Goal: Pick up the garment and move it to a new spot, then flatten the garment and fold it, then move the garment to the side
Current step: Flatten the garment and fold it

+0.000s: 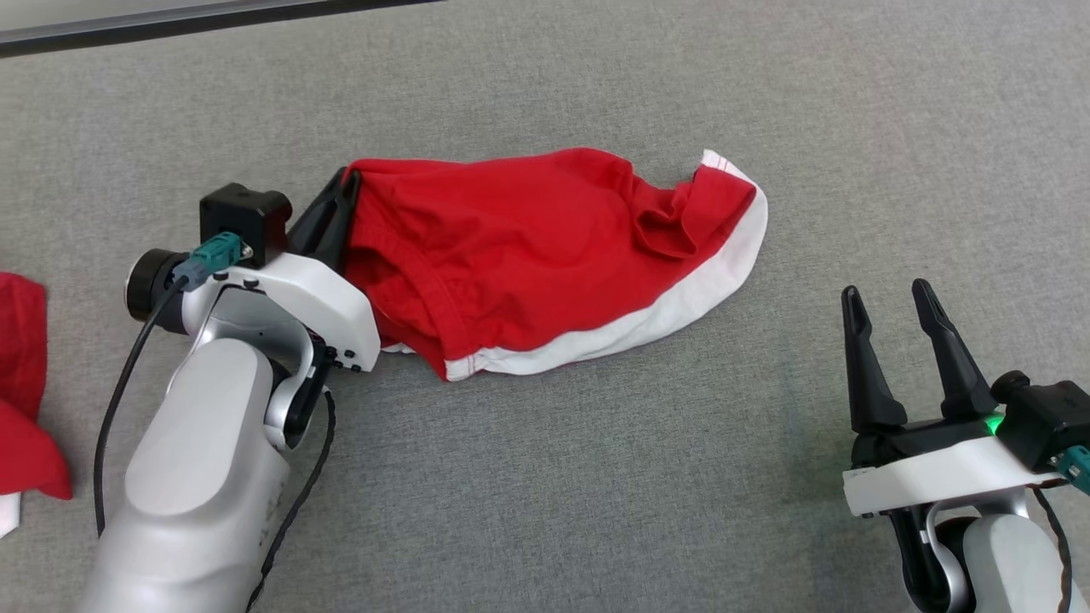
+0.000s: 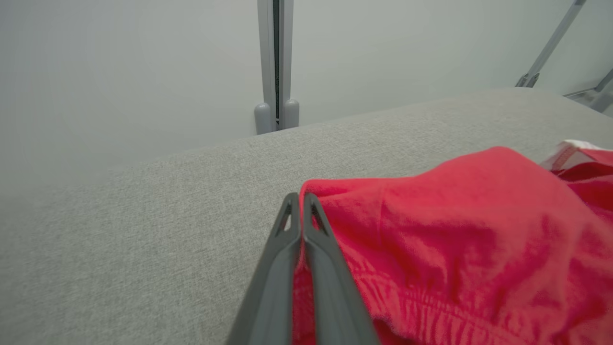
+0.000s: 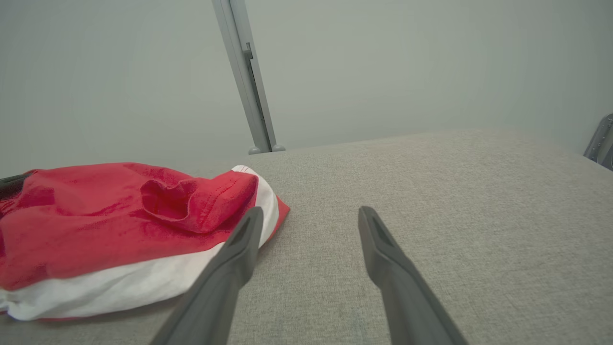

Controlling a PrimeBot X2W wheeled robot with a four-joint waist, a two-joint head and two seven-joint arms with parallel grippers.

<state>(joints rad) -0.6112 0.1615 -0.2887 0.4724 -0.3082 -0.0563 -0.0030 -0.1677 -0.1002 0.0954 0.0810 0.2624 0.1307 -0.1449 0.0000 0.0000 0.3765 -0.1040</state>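
Observation:
A red garment [image 1: 528, 247] with a white band along its near edge lies bunched on the grey surface, mid-left in the head view. My left gripper [image 1: 342, 189] is at its left end, fingers pressed together with red cloth pinched between them. The left wrist view shows the same closed fingertips [image 2: 300, 199] at the corner of the garment [image 2: 455, 230]. My right gripper [image 1: 887, 298] stands open low on the right, well apart from the cloth. In the right wrist view its open fingers [image 3: 311, 215] point past the garment's [image 3: 115, 225] right end.
Another piece of red cloth [image 1: 21, 400] lies at the far left edge. The grey surface [image 1: 596, 477] ends at a dark back edge [image 1: 170, 30]. A grey upright post [image 2: 277, 67] stands behind it against a pale wall.

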